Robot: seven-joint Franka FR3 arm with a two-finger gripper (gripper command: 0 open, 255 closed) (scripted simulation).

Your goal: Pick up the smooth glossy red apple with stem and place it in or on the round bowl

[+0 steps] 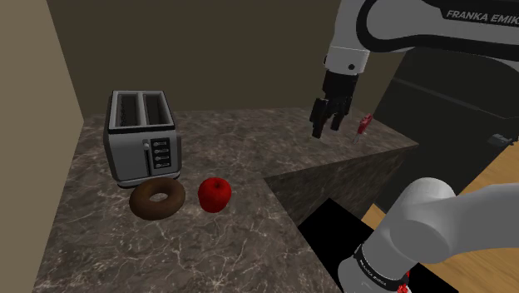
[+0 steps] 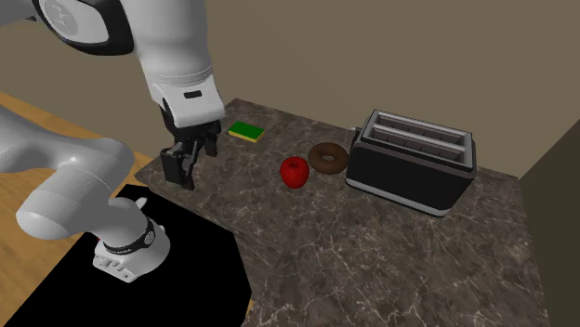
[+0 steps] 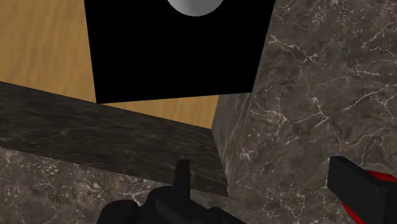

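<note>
A white robot arm reached over a dark, white-veined marble countertop [image 1: 208, 258] set in the corner of a room with dull olive walls. Its all-black two-finger gripper [image 1: 328, 129] pointed downward above the counter's edge, on the side nearest the black box stand [image 2: 177, 279]. The jaws were spread apart with nothing between them.

The glossy red apple [image 1: 215, 194] sat on the countertop, well apart from the gripper. It stood upright and untouched, just beside a chocolate-brown ring doughnut [image 1: 156, 200], on the shoulder view's right of it. Behind the doughnut stood a silver and black two-slot toaster [image 1: 141, 137] with a column of buttons on its end face.

In the second exterior view, a flat rectangular sponge with a green top and yellow side [image 2: 245, 132] lay on the counter near the wall, between the gripper and the apple but further back.

In the shoulder view, a small red item [image 1: 363, 125], too small to identify, showed just beside the gripper. A light wooden floor [image 2: 37, 241] surrounded the stand.
</note>
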